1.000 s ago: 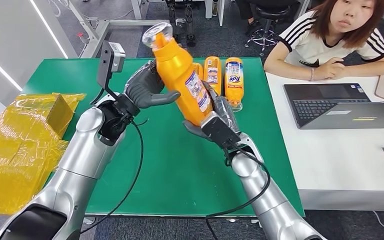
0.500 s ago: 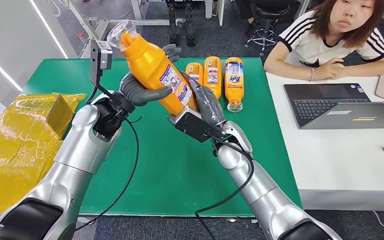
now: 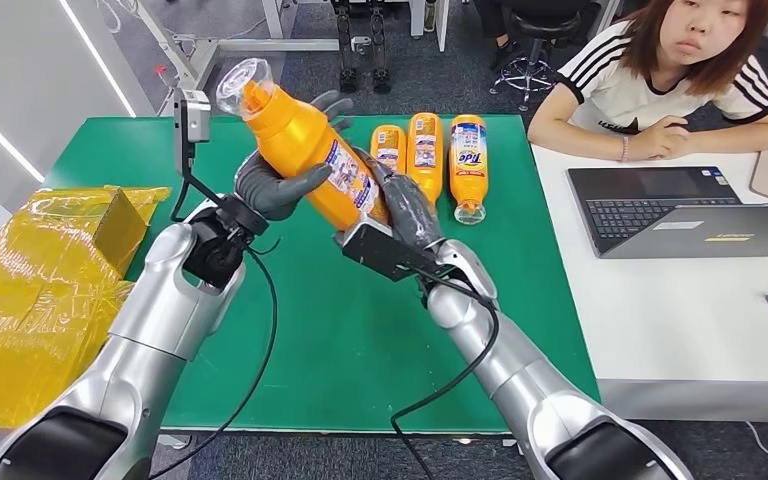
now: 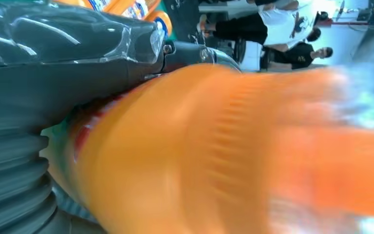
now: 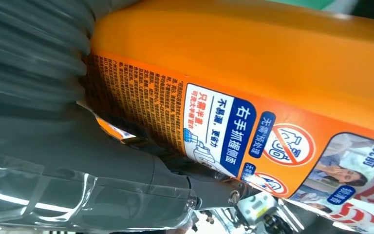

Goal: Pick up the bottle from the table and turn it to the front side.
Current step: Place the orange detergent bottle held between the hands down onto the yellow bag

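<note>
Orange bottle [image 3: 310,150] held tilted above green surface [image 3: 350,330] — left robot hand [image 3: 275,185] and right robot hand [image 3: 405,215] both grip it.

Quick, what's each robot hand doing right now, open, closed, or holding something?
Left robot hand: grips the upper body of the orange detergent bottle.
Right robot hand: holds the same bottle at its lower end.

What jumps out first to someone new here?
The orange bottle, held tilted in mid-air over the green table by both the left hand and right hand, clear cap up and to the left. Behind it, three more bottles lie at the table's far edge.
</note>
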### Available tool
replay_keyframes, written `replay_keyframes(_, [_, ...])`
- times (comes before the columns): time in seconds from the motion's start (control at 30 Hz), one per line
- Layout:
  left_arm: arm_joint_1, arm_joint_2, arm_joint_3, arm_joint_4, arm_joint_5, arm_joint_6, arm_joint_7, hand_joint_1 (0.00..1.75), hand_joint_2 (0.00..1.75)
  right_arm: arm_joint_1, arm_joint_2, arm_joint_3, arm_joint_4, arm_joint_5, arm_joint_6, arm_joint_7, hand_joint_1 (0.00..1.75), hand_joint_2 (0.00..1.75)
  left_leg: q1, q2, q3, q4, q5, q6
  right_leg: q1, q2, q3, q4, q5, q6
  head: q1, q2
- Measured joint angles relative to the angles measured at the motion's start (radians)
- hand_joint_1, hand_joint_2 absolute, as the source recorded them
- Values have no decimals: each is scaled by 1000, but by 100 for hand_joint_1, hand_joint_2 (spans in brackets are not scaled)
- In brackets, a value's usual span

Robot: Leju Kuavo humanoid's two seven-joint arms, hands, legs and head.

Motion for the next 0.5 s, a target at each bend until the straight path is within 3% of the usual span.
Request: replay_keyframes(0.5, [3, 2, 0, -20, 5, 5, -6, 12, 175, 2, 0, 0, 53, 6, -4, 0, 175, 175, 0, 0, 0, 0, 0, 0, 0, 0, 0, 0, 0, 0, 0, 0])
